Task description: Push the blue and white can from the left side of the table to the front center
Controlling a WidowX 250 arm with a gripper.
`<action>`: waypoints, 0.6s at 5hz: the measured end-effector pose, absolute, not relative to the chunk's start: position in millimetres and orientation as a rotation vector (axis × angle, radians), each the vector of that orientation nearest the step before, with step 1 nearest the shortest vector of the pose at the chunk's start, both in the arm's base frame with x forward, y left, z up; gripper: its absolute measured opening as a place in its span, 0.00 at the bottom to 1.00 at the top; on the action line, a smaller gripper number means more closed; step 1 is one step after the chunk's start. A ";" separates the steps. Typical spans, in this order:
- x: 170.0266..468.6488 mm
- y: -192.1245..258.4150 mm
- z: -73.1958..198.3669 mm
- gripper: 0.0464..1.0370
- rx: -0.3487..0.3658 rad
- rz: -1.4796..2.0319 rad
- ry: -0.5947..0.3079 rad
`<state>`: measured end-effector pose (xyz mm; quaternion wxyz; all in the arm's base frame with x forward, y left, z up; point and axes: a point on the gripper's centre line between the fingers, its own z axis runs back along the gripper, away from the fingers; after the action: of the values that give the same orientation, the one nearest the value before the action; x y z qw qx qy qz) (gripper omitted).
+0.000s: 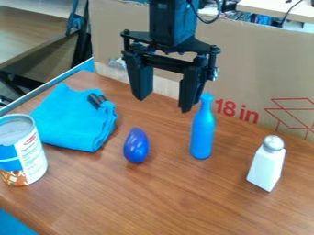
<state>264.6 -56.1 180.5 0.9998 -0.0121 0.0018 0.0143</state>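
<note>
The black gripper [163,102] hangs open above the back part of the table, with nothing between its fingers. Just below and right of its right finger stands a blue bottle [202,131], upright. A dark blue egg-shaped object [136,145] lies on the wood in front of the gripper, left of the bottle. To the left is a folded bright blue cloth [73,120] with a small black object [96,100] on it. A white shaker with a silver top [267,164] stands at the right.
A can with a white and blue label [23,153] stands at the left edge of the wooden table [178,197]. Behind the table rises a cardboard panel [264,59] with red print. A second wooden surface [30,32] is at the upper left.
</note>
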 end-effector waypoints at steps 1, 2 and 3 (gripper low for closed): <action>263.5 -55.3 174.1 0.96 -0.018 0.024 0.026; 249.6 -14.5 182.9 0.96 0.033 0.028 0.005; 244.9 29.5 190.2 0.96 0.047 0.050 -0.011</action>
<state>244.9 29.5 190.2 0.9994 0.0233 -0.0054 0.0251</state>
